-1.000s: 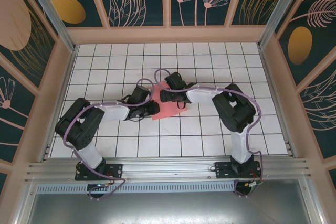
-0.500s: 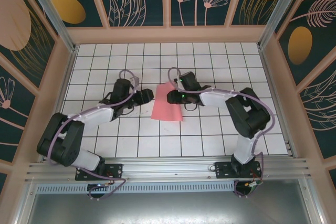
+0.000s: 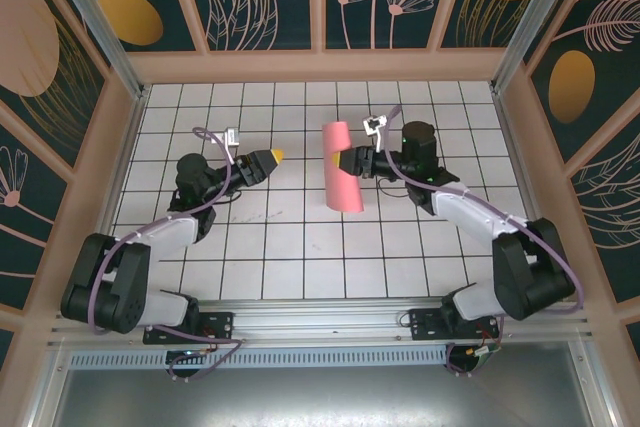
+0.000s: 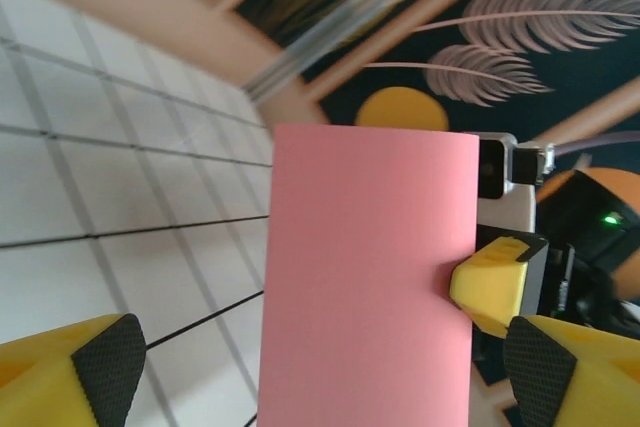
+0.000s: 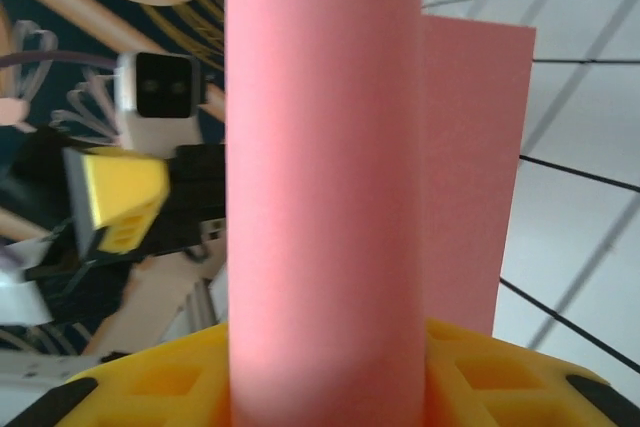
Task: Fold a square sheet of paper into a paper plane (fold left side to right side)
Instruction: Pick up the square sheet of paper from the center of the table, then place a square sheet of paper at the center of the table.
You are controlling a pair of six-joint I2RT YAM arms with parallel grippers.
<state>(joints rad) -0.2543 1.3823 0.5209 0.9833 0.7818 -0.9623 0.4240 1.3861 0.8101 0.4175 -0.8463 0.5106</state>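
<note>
As seen from above, the square sheet of paper [image 3: 341, 175] is held curled over the middle tiles of the table [image 3: 300, 247], clamped at its right edge by the right gripper [image 3: 352, 161]; the left gripper [image 3: 274, 158] is set apart to its left, not touching; from the left wrist, its pads [image 4: 105, 367] are shown wide apart, the sheet beyond them; from the right wrist, the sheet is seen pinched between yellow fingers [image 5: 480, 377], rounded over.

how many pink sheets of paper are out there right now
1. The paper is held up mid-table, curled, in the right gripper; the left gripper is open, apart from it. Another sheet could be hidden behind it.
</note>
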